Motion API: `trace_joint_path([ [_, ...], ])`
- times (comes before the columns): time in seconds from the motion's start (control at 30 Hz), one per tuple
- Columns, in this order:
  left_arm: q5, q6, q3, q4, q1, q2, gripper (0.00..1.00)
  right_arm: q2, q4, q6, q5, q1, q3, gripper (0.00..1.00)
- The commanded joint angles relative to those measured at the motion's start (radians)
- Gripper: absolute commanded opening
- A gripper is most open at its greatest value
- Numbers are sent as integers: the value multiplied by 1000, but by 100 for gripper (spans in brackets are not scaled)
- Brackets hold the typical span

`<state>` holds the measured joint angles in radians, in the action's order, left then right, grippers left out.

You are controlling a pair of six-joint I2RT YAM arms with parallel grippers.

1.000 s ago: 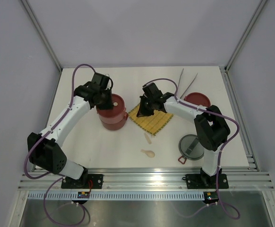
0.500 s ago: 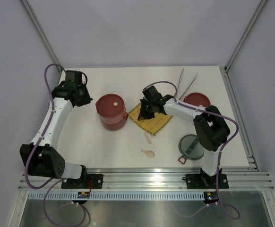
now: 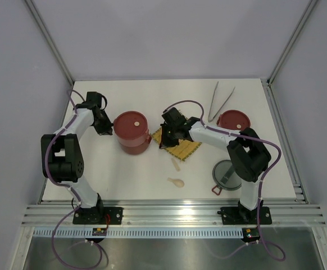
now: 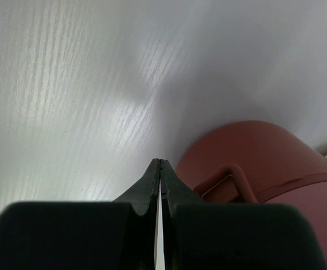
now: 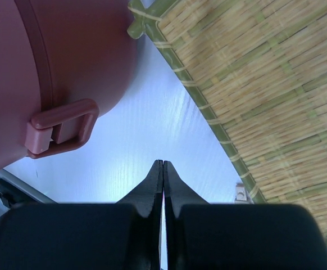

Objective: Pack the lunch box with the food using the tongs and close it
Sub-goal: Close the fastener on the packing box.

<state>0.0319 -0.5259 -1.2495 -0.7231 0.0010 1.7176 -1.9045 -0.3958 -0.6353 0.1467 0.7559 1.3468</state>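
The white worktop (image 3: 124, 171) is enclosed by pale walls (image 3: 169, 39). The lunch box (image 3: 132, 135) is set left of centre, the tongs (image 3: 213, 112) at the back. The left jaws and right jaws are shut, empty, beside the box.

The left arm (image 3: 59, 157) is folded steeply, its wrist bent so the left pincer (image 4: 160, 162) points inward to the right, fingers pressed flat together and empty. The right arm (image 3: 217, 134) stretches leftward toward the middle, its right pincer (image 5: 163, 162) likewise closed tight on nothing.
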Motion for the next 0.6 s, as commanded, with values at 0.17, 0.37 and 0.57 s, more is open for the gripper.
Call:
trace_joint_path([
  [0.17,60,-28,-8,103,62,34,0,-13,-24,-33,-44,17,81,2],
  [0.37,85,-34,-1,106,65,31,0,-97,-26,-52,-36,62,201,1],
  [0.57,120,-34,19,102,67,28,0,-151,46,-96,-9,60,304,0],
])
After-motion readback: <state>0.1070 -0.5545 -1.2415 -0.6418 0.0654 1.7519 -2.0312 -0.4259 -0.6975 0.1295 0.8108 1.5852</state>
